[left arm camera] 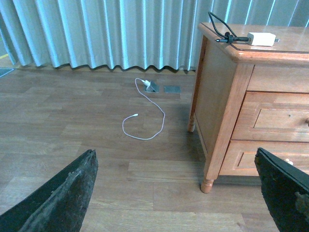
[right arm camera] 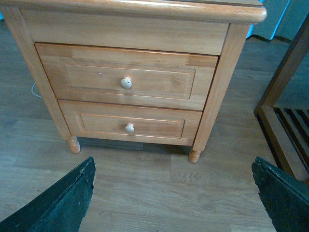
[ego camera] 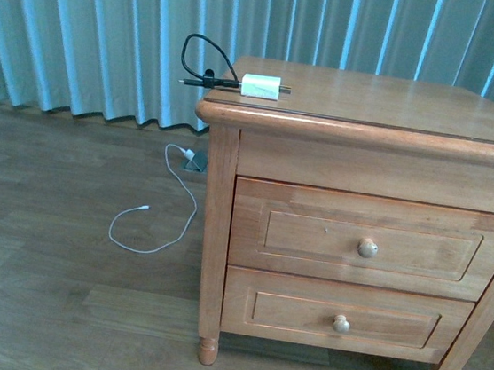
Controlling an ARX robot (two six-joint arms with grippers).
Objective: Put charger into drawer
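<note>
Your small white charger block (ego camera: 261, 86) with its looped black cable sits on top of the brown wooden table (ego camera: 399, 100), and the taller wooden drawer (ego camera: 312, 237) is closed, so your left gripper (left arm camera: 174, 153) and right gripper (right arm camera: 172, 162) both gape wide, holding nothing, likely to pull it first.

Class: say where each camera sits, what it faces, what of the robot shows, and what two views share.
Front view: on the body, facing the nightstand, charger on top; no arm shows.
Left wrist view: left arm, facing floor and nightstand's side; open left hand shows.
Right wrist view: right arm, facing the closed drawer; open right hand shows.
Front and left wrist views share the charger.
</note>
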